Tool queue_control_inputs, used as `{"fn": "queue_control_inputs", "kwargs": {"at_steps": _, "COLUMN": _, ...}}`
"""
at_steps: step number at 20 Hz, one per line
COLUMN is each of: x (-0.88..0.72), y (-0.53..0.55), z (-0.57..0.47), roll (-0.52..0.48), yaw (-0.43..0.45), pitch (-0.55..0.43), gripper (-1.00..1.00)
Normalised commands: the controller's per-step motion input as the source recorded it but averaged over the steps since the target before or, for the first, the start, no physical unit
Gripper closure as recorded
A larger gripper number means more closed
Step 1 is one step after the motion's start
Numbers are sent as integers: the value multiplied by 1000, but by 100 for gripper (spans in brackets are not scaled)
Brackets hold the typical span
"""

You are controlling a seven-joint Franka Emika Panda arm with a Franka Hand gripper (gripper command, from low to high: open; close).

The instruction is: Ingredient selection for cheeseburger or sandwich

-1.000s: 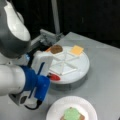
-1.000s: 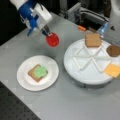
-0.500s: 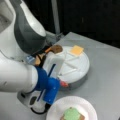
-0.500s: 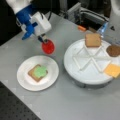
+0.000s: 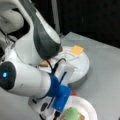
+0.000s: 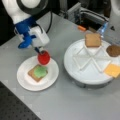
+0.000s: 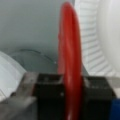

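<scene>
Two toast squares (image 6: 93, 40) (image 6: 33, 74), one green round (image 6: 40, 71), one red round (image 6: 44, 57), one patty disc (image 6: 113, 50), one cheese square (image 6: 113, 70), two plates (image 6: 25, 81) (image 6: 72, 67).

I'm watching the arm reaching down from a front view's top left, its white links bending over and the blue wrist block pointing toward the tabletop. The end effector (image 6: 42, 53) is hanging low at the tip of that blue-and-white housing, and it's gripping the red round (image 6: 44, 57) on edge. In the wrist view the end effector (image 7: 71, 86) is pinching hard, dark fingers (image 7: 48, 86) pressing both faces of the red round (image 7: 70, 62), which is standing upright between them. In a front view the big white forearm is filling the frame, the blue wrist (image 5: 60, 95) angling downward.
</scene>
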Motion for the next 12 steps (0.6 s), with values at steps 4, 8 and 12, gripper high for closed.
{"fn": "queue_control_inputs", "kwargs": {"at_steps": 4, "x": 448, "y": -281, "z": -2, "roll": -162, "yaw": 247, "pitch": 127, "gripper": 100}}
{"fn": "queue_control_inputs", "kwargs": {"at_steps": 8, "x": 414, "y": -243, "z": -19, "roll": -168, "yaw": 251, "pitch": 121, "gripper": 100}}
{"fn": "queue_control_inputs", "kwargs": {"at_steps": 12, "x": 369, "y": -182, "z": -18, "roll": -151, "yaw": 250, "pitch": 101, "gripper": 100}}
